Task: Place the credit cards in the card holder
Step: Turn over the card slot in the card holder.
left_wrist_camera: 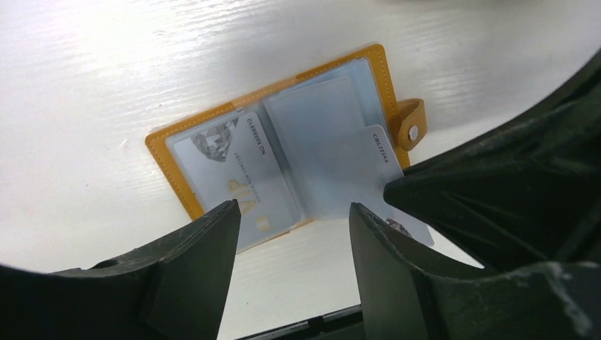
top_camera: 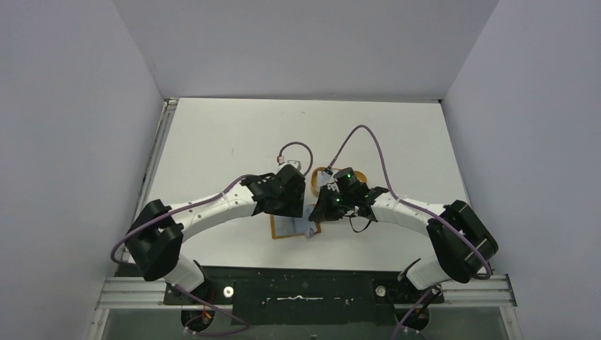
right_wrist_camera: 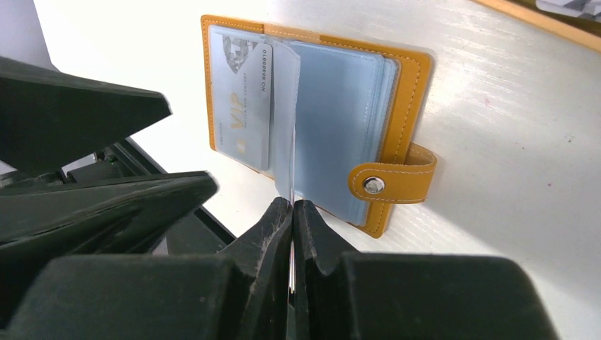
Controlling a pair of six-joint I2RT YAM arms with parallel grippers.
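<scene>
The card holder (left_wrist_camera: 173, 163) lies open on the white table, tan-orange with clear inner sleeves and a snap strap (right_wrist_camera: 386, 183). It also shows between the two wrists in the top view (top_camera: 285, 228). A silvery credit card marked VIP (left_wrist_camera: 234, 173) sits in its left pocket. My right gripper (right_wrist_camera: 292, 204) is shut on a second white credit card (left_wrist_camera: 379, 166), which stands edge-on (right_wrist_camera: 287, 120) with its far end inside a clear sleeve. My left gripper (left_wrist_camera: 293, 209) hovers open above the holder's back part, with nothing between its fingers.
An orange oval tray (top_camera: 317, 178) stands just behind the right wrist; its rim shows at the top right of the right wrist view (right_wrist_camera: 538, 18). The table's near edge and black rail (left_wrist_camera: 319, 322) lie close below the holder.
</scene>
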